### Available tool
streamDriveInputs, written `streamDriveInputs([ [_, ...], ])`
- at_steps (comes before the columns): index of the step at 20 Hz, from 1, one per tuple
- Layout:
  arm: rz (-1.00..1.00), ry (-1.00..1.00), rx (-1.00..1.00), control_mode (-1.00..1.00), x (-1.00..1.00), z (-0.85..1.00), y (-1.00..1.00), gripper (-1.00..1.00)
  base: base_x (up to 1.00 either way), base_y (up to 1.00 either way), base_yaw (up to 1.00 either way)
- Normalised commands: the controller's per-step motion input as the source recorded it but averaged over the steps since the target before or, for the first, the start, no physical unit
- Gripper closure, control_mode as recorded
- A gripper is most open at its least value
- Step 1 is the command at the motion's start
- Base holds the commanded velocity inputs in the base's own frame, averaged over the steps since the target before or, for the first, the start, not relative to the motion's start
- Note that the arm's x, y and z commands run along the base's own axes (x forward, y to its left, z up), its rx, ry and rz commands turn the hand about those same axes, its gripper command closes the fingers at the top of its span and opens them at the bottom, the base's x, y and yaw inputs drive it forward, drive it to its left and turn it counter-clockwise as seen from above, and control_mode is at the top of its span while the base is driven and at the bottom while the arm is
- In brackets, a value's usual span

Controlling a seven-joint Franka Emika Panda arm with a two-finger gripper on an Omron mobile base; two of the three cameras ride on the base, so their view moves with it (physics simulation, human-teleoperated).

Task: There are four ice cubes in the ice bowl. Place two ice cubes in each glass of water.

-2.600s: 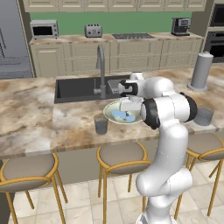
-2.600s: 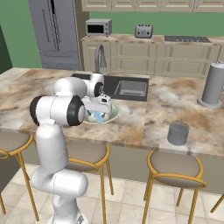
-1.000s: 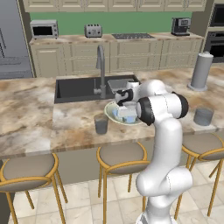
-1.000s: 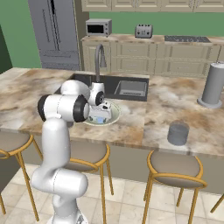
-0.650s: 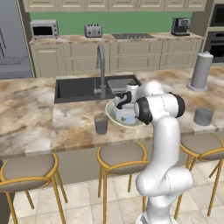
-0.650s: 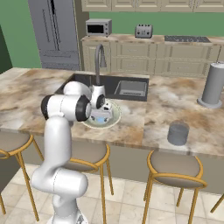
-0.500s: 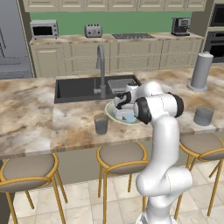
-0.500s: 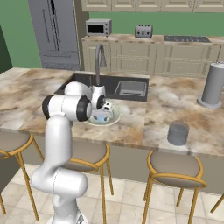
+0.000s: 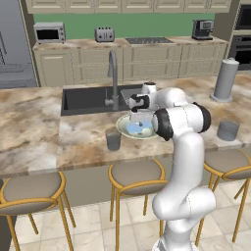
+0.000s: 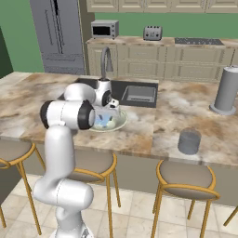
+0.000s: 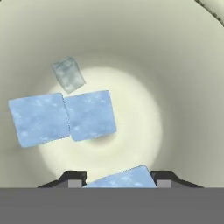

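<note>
Gripper [image 11: 118, 180] jaws flank one ice cube [image 11: 122, 179] in the ice bowl [image 11: 183, 87]; grip contact unclear.

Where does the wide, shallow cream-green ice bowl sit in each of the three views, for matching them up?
Left base view: wide, shallow cream-green ice bowl at centre, on the marble counter just right of the small grey-blue tumbler.
Right base view: left of centre, beside the arm's dark-jointed elbow.
Hand view: its pale inner wall surrounds the ice.
Shared landmark: the light-blue translucent ice cubes inside it.
</note>
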Motion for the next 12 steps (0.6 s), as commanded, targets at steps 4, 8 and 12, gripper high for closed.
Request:
streamDriveInputs([
  [4,0.0,0.0,0.0,-1.0,-0.56,1.0,0.21,1.0,0.0,0.0,0.0],
  [8,0.0,-0.01,0.02,-1.0,-0.42,0.85,0.93,1.0,0.0,0.0,0.0],
  [12,0.0,-0.07,0.0,-1.0,-0.2,0.27,1.0,1.0,0.0,0.0,0.0],
])
